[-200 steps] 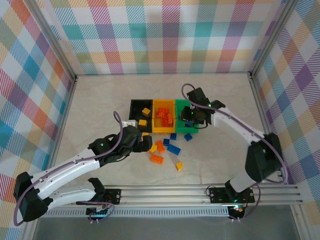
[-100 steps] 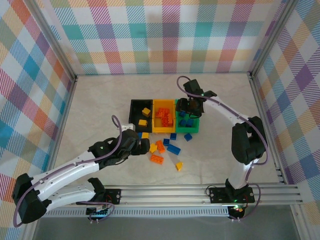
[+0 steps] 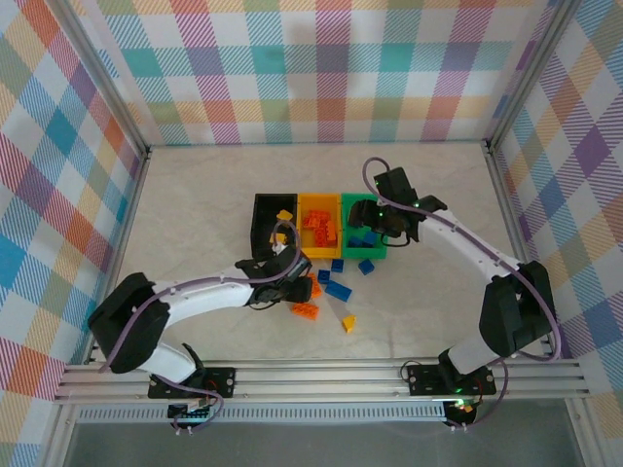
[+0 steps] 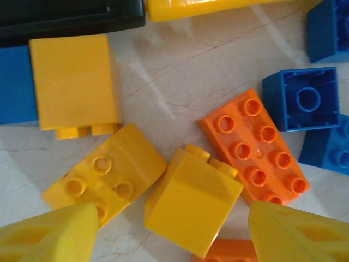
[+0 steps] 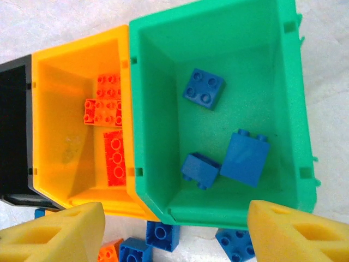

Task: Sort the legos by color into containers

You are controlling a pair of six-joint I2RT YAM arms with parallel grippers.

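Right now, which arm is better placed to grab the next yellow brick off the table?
Left. The left gripper is open, straddling a loose yellow brick on the table by the black bin; the right gripper hangs open over the green bin.

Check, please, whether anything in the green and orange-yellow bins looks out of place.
Nothing stands out. The green bin holds only blue bricks, the orange-yellow bin only orange bricks. Two blue bricks lie on their sides, harmlessly.
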